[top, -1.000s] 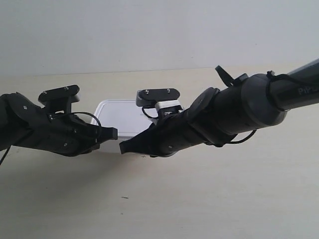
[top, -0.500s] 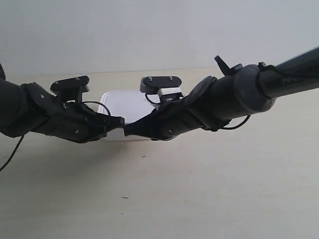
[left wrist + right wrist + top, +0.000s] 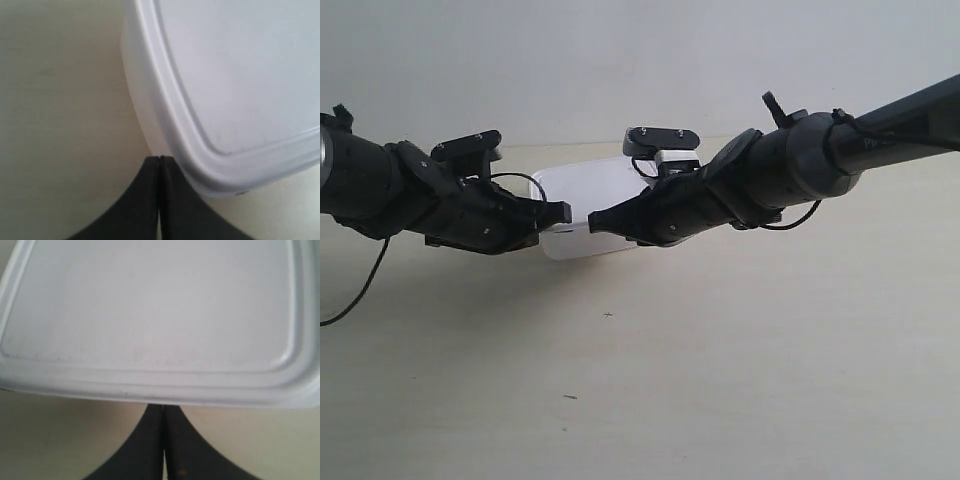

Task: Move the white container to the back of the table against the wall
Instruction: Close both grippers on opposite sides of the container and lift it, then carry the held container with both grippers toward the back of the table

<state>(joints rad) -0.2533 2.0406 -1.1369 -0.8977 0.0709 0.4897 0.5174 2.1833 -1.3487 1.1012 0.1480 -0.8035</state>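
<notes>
Tools both pinched fully shut, gripping nothing: left tool [image 3: 159, 167], right tool [image 3: 164, 415]. Bench [image 3: 740, 360] runs back to the wall [image 3: 620, 60]. White container [image 3: 582, 195] sits near the bench's back edge, mid-width, seemingly short of the wall, both tips at its near side. Risks: uneven push could yaw it; left tip, by a rounded corner, could slip off; either tip could ride under the lid rim [image 3: 150, 387] and lift it.
</notes>
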